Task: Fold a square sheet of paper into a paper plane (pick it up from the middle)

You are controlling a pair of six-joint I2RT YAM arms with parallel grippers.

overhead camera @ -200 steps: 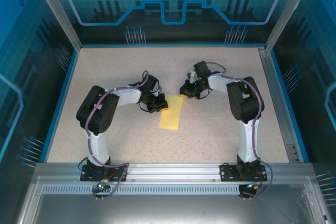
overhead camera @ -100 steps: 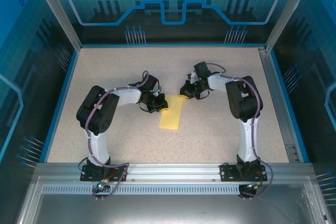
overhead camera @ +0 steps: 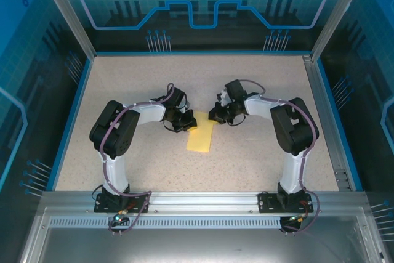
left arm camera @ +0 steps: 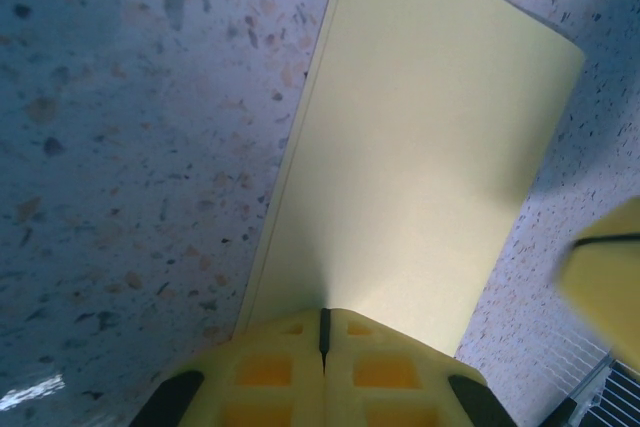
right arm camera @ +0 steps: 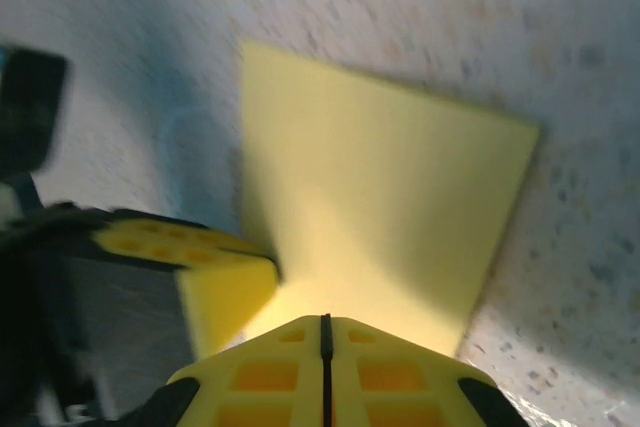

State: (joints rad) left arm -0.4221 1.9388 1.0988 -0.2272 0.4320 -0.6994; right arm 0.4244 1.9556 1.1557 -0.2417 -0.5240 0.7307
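The square sheet of paper (overhead camera: 201, 135) lies folded into a long pale yellow rectangle in the middle of the table, also seen as paper (left arm camera: 420, 147) and paper (right arm camera: 390, 177) in the wrist views. My left gripper (overhead camera: 189, 122) is shut, and the tips of the left gripper (left arm camera: 323, 312) rest on the paper's far left edge. My right gripper (overhead camera: 212, 117) is shut too, and the tips of the right gripper (right arm camera: 324, 319) sit on the paper's far end. Each wrist view catches the other gripper's yellow fingers (right arm camera: 200, 247) beside it. The paper lies flat, pressed rather than pinched.
The speckled beige table (overhead camera: 258, 152) is ringed by a blue rim and an aluminium frame (overhead camera: 326, 115). Both arms bend inward from their bases (overhead camera: 120, 198) at the near edge, with their elbows out to the sides.
The right arm has moved its gripper a little toward the near edge, still at the paper's far end. The left arm and the paper have not moved.
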